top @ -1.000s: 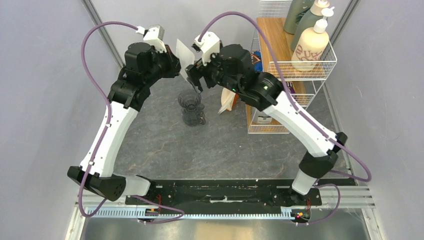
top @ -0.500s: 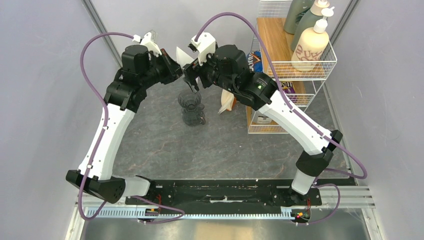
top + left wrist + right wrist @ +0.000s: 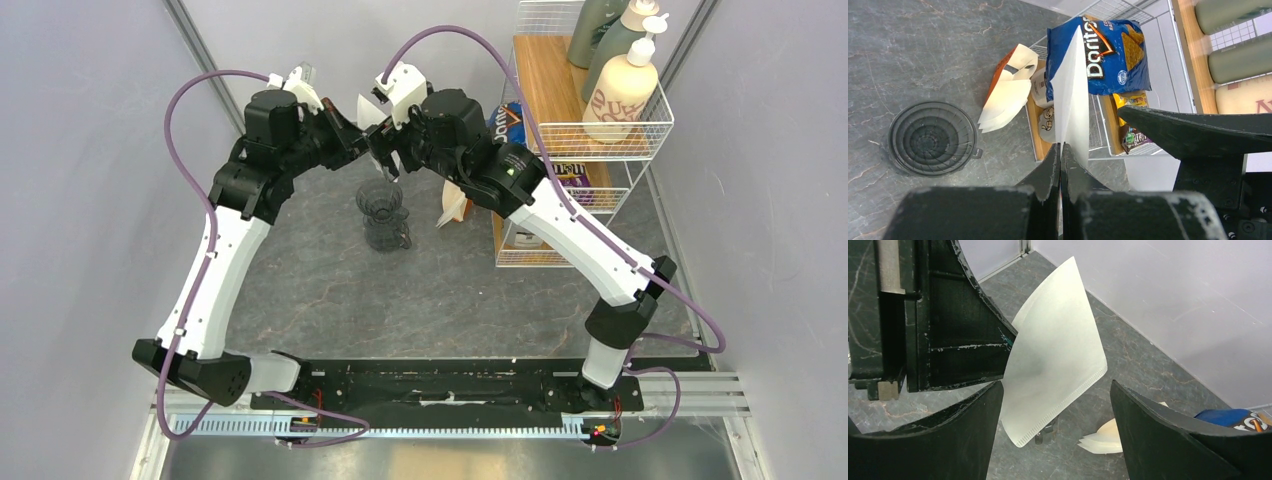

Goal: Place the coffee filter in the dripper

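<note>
My left gripper [image 3: 1062, 150] is shut on the coffee filter [image 3: 1071, 95], a flat white paper wedge held in the air; it also shows in the right wrist view [image 3: 1055, 355] and the top view [image 3: 368, 108]. My right gripper [image 3: 1055, 412] is open, its jaws standing either side of the filter's lower edge without touching it. The dark ribbed dripper [image 3: 380, 202] stands on a glass jug below both grippers; the left wrist view shows it [image 3: 932, 138] from above, empty.
A beige-and-white packet of filters [image 3: 456, 205] leans by the wire rack [image 3: 560, 190]. The rack holds a blue Doritos bag [image 3: 1108, 55], snacks and bottles [image 3: 620, 85]. Grey walls close in at the back and sides.
Both grippers have drawn closer together over the dripper. The right gripper has moved left and now straddles the filter held by the left gripper.
</note>
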Tool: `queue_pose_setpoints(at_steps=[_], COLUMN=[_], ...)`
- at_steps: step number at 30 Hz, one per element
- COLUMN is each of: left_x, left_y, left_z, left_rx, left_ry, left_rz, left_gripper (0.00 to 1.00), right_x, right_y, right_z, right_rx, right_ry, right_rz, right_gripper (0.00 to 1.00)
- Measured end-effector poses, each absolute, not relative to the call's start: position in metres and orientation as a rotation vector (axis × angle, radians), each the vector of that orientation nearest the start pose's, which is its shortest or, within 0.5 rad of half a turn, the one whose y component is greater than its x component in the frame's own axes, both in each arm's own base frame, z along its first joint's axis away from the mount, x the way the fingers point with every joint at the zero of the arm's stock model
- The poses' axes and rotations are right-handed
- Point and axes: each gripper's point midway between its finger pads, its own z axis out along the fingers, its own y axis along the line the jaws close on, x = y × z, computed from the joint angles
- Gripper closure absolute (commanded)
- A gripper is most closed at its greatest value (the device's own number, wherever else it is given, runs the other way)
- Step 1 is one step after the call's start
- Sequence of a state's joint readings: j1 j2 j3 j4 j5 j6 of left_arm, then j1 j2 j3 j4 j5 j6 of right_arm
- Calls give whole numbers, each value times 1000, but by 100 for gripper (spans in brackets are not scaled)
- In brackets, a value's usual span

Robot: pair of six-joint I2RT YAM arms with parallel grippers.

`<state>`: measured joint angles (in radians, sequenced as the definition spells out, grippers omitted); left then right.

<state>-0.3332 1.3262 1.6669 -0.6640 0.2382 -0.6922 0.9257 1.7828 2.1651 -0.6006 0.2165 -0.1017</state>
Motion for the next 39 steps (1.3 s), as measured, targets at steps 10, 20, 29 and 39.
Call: queue_pose_setpoints(at_steps=[10, 20, 29, 39], left_x=[342, 342, 342, 345], left_y=[-190, -190, -191, -190], left_z=[399, 397, 396, 384], left_rx=[-208, -222, -236, -267], left_ry=[1996, 2003, 2006, 2046], left_rz=[-916, -922, -930, -912], left_gripper=[98, 98, 98, 98], right_x=[335, 344, 351, 360], right_y=[387, 386, 380, 370], right_z=[426, 413, 412, 421], right_rx=[-775, -775, -757, -707], right_ry=[1643, 1685, 1686, 1662], right_rz=[431, 364, 287, 207], right_gripper=[14, 21, 28, 30])
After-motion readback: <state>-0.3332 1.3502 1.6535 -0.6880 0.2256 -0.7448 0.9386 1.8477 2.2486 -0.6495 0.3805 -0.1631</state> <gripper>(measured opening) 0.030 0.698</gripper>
